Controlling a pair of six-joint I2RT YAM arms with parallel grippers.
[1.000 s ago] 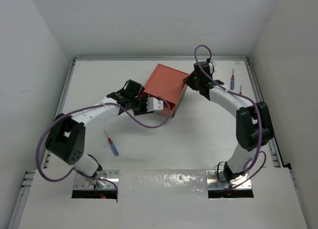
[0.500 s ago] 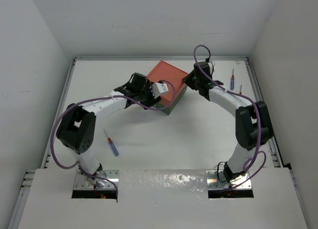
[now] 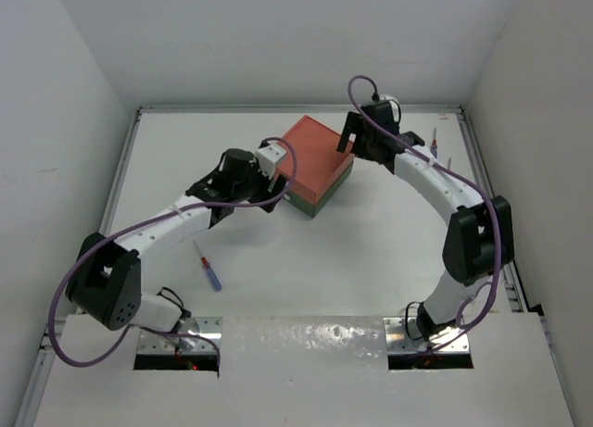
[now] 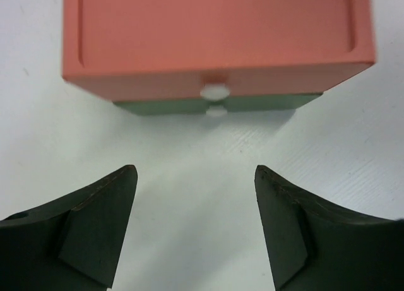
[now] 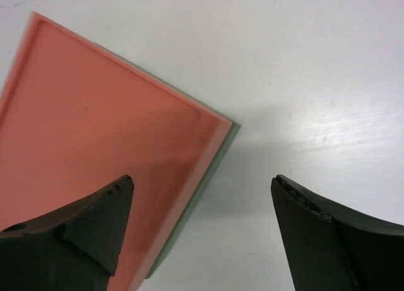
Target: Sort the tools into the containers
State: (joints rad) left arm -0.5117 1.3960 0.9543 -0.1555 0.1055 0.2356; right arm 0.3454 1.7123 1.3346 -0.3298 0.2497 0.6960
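The left claw is spread wide and empty above the white tabletop. Just ahead of it, not touching, a salmon-red square drawer box sits on a dark green drawer box, with their small white knobs facing the claw. The right claw, also spread and empty, hovers over the stack's edge. A thin screwdriver with a blue-and-red handle lies well behind the left claw.

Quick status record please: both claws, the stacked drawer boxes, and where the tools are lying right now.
left claw: open, empty, facing the box fronts, short of the small white knobs
right claw: open, empty, above a corner of the stack
salmon-red square drawer box: stacked on dark green drawer box, both look shut
blue-and-red screwdrivers: one on the white table at left, two near its right edge
pliers: not in view
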